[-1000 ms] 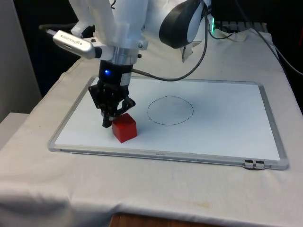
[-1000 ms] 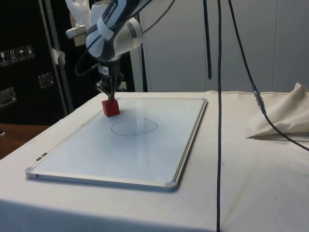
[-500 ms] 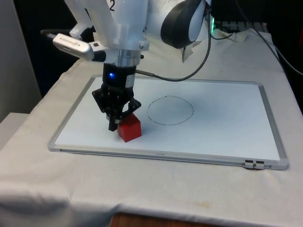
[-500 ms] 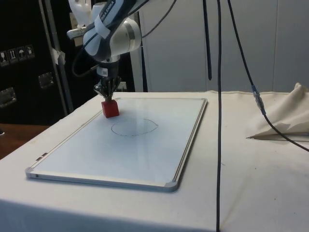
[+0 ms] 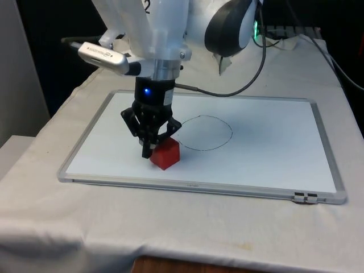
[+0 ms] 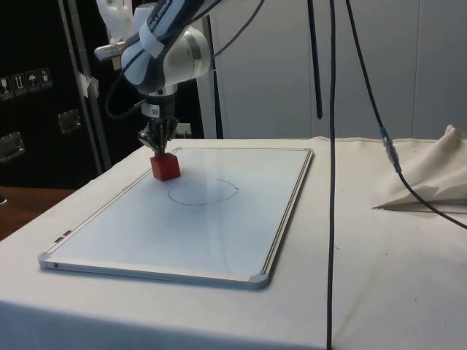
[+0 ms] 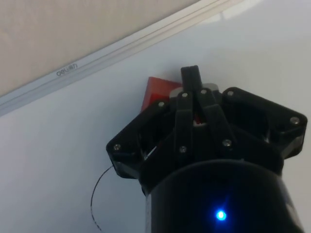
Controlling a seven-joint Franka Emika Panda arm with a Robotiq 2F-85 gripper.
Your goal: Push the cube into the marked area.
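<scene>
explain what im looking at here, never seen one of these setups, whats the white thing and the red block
The white thing is a robot arm ending in a black gripper, a two-fingered pincer. One picture looks across the table at it, one comes from the side, one from a camera on its wrist. On the cloth-covered table lies a whiteboard with a hand-drawn circle, the marked area. The red cube sits on the board just outside that circle. Nothing is held: the shut fingers stand against the cube's side, on the side away from the circle, placed to push it.

We read "delion" on the whiteboard's frame (image 7: 68, 71); "FRANKA EMIKA" on the arm (image 6: 164, 16).
</scene>
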